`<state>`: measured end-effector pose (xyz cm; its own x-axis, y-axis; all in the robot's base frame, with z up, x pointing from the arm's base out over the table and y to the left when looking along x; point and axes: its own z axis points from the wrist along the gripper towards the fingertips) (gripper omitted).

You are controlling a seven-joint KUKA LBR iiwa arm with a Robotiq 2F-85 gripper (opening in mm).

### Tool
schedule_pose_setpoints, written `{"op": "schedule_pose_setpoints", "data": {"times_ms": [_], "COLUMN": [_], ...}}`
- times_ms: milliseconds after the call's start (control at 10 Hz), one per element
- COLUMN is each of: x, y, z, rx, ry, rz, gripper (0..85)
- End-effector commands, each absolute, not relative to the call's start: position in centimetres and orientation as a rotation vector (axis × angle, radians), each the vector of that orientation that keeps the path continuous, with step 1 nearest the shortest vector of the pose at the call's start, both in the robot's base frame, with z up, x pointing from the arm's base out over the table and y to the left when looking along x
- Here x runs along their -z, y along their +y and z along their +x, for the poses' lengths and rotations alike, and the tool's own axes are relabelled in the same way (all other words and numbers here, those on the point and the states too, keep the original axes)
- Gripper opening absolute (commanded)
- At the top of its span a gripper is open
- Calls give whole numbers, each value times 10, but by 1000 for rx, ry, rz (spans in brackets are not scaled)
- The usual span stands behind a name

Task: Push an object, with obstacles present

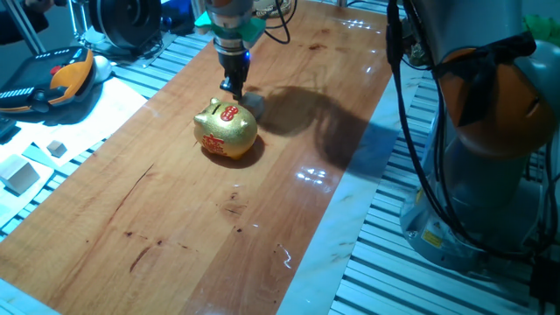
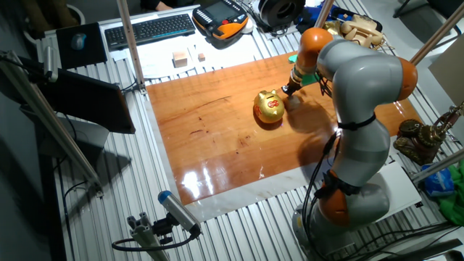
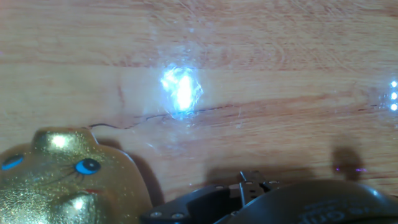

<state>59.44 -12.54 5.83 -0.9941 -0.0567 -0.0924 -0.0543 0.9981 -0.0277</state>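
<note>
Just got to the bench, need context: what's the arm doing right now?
The KUKA arm's end effector is down at the wooden tabletop, right behind the shiny gold piggy bank with red markings. A small light-wood cube sits just beside the fingertips, next to the pig. The fingers are shut, but whether they are touching the cube can't be told. Spare wooden blocks lie off the board.

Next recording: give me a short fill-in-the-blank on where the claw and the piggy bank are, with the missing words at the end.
1. The piggy bank on the wooden table is shiny ____ with red markings.
2. The claw points ____ at the table just behind the pig.
3. In the hand view, the pig's eye is ____.

Missing words: gold; down; blue
</note>
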Motion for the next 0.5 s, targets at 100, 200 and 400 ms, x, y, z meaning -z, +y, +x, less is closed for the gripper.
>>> {"op": "schedule_pose_setpoints", "data": {"times_ms": [100,200,400], "x": [-66,-71,-88], "y": [-124,-124,-121], "z": [598,601,608], "rx": [24,26,24], "ry": [3053,3053,3059], "rz": [-72,-72,-70], "gripper": [0,0,0]}}
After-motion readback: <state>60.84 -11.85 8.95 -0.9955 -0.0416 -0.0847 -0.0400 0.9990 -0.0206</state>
